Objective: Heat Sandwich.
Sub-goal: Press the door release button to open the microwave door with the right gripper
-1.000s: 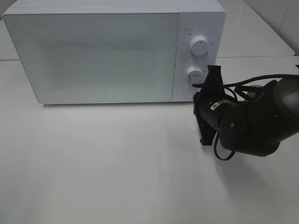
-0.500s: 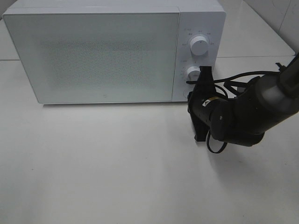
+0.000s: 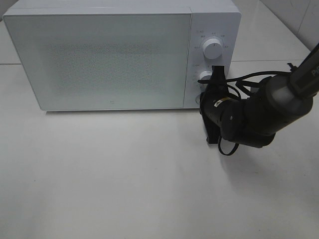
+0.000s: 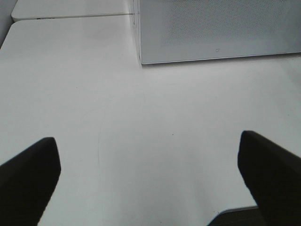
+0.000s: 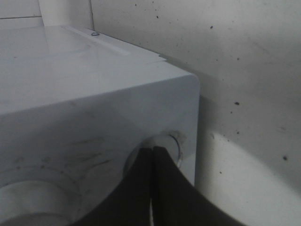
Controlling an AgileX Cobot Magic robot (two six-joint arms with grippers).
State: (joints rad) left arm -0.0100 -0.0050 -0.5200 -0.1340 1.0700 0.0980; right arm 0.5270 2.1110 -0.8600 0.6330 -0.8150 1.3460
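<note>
Microwave [image 3: 99, 55] door closed.
Tips of the right gripper [image 5: 153, 154], pressed together, sit at its round button [image 5: 177, 141]; left gripper [image 4: 146, 141] spread wide.

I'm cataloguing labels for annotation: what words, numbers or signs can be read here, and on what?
None reads legibly.
Markings around the upper round white dial and the lower dial of the white box-shaped microwave: too small, blurred.
Small grey mark low on its door: too small.
Pale sticker on the black right arm: blurred.
</note>
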